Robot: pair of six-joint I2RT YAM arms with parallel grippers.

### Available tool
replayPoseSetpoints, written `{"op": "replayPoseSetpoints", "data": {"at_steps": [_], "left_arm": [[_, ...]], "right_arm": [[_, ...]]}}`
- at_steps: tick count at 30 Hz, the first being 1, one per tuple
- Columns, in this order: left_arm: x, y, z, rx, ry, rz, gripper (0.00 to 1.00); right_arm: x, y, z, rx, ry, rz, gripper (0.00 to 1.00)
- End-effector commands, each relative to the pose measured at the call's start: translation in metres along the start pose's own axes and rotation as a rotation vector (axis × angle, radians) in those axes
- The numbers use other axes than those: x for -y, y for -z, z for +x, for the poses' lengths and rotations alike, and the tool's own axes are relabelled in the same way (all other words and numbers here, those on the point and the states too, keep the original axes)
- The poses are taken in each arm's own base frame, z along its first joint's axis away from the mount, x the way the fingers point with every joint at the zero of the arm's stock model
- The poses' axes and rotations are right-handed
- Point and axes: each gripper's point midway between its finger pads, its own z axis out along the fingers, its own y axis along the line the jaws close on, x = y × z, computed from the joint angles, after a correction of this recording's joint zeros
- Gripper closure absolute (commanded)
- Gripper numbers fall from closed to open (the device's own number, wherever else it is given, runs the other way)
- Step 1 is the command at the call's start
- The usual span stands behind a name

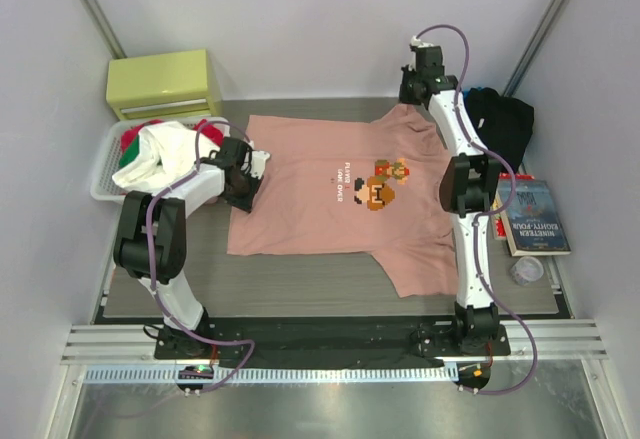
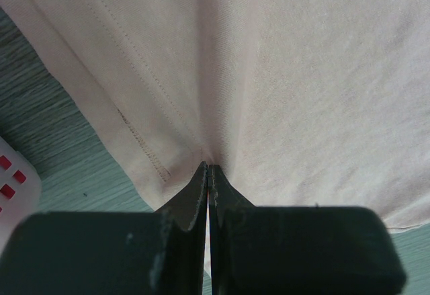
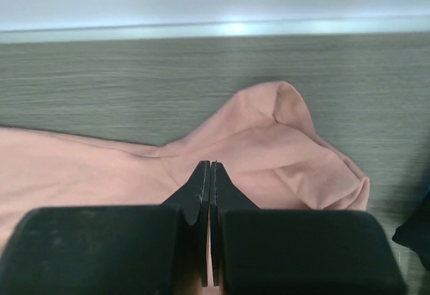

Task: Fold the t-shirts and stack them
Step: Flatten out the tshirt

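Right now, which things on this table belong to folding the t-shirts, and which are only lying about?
For the job: pink t-shirt, black t-shirt, left hand and right hand, both shut on the pink one.
Lying about: yellow-green box, basket of other clothes, book, small clear cup.

Salmon-pink t-shirt (image 1: 300, 209), pixel-character print (image 1: 385, 184)
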Motion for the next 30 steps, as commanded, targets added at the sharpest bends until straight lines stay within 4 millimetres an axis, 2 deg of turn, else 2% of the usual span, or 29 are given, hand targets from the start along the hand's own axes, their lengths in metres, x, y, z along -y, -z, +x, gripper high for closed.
{"op": "replayPoseSetpoints", "data": {"at_steps": [1,6,11,16,20,24,28,30], "left_arm": [[-0.002,0.005,-0.007,0.025,-0.012,0.000,1.00],[-0.003,0.004,-0.007,0.020,-0.011,0.000,1.00],[-0.003,0.003,-0.005,0.012,-0.009,0.000,1.00],[-0.005,0.002,-0.004,0.007,-0.013,-0.010,1.00],[-0.004,0.001,-0.002,-0.003,-0.013,-0.007,1.00],[-0.004,0.004,-0.002,0.005,-0.014,-0.011,1.00],[-0.004,0.001,0.000,-0.002,-0.015,-0.011,1.00],[-0.003,0.000,0.001,-0.006,-0.013,-0.004,1.00]], "right_arm": [[0.022,-0.009,0.050,-0.172,-0.030,0.033,0.99],[0.036,-0.024,0.073,-0.213,-0.042,0.039,0.99],[0.041,-0.034,0.072,-0.187,-0.040,0.044,0.99],[0.041,-0.039,0.060,-0.133,-0.039,0.044,0.99],[0.048,-0.053,0.070,-0.134,-0.026,0.070,0.99],[0.073,-0.060,0.079,-0.135,-0.011,0.160,0.99],[0.107,-0.060,0.071,-0.097,-0.006,0.266,0.99],[0.118,-0.058,0.067,-0.087,-0.007,0.285,0.99]]}}
